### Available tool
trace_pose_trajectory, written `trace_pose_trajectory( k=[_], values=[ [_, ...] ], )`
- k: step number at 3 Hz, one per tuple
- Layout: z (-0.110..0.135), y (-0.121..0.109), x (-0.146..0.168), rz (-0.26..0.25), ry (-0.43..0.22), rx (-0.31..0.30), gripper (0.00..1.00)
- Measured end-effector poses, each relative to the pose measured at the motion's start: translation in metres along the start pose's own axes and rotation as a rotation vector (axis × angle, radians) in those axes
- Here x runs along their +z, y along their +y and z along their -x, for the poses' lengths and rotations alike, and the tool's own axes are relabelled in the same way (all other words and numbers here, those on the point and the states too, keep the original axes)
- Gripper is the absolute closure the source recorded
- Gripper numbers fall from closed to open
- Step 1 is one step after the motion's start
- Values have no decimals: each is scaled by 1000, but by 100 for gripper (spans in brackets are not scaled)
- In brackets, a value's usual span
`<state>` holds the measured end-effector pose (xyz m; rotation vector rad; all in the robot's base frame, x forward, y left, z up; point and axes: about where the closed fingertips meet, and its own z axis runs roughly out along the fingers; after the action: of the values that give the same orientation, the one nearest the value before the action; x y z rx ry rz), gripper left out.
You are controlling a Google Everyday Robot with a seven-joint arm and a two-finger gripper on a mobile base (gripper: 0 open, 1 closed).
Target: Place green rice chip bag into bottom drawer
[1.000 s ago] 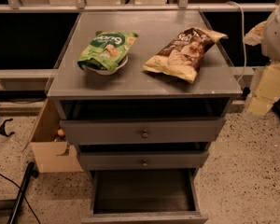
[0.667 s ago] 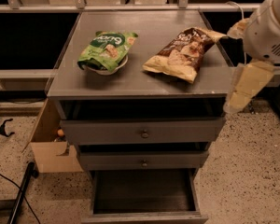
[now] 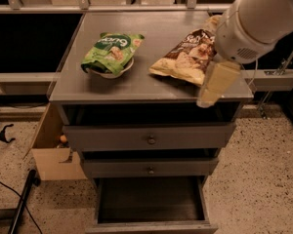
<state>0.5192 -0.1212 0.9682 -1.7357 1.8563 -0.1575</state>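
Dim, warm light from above; cabinet recesses in deep shadow; gripper, at 3 o'clock, brightly lit.

Cabinet top bears brown bag, bowl under green bag; gripper overhangs right edge.

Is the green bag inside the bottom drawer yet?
No: the green rice chip bag lies up on the cabinet top, while the claw hangs by its front right corner.
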Motion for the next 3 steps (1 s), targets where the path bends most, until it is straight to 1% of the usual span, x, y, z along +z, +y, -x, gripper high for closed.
trace_pose_trajectory(
  k=[1,2,3],
  values=[
    [23,-9,16,-24,-44,-26,0],
    [61,-27,42,-60,-85,-51,0],
    [82,-40,56,-93,-104,-68,0]
  ],
)
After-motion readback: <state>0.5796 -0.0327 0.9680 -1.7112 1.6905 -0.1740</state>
